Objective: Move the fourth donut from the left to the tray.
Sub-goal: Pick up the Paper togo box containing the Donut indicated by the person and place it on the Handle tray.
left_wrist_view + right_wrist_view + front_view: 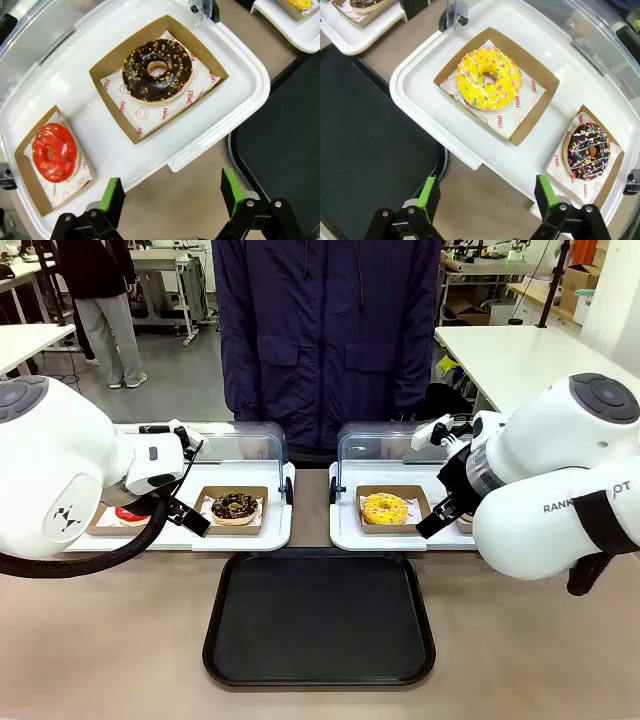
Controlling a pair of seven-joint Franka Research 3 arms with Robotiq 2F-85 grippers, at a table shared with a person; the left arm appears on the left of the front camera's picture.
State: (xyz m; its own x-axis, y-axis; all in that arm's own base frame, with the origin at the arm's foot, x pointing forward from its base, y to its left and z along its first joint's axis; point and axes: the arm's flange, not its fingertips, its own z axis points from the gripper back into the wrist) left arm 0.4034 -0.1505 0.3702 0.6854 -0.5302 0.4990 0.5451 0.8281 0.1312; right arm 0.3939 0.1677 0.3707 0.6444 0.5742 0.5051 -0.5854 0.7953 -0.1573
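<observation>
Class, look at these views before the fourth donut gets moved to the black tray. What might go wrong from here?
1. The open right gripper hangs near both the yellow sprinkled ring donut and the dark chocolate sprinkled donut, so it might grab the wrong one.
2. That donut's brown cardboard holder sits by the clear domed lid; fingers may bump it.
3. Pinching the shallow holder could tip the donut before the flat black plastic tray.
</observation>
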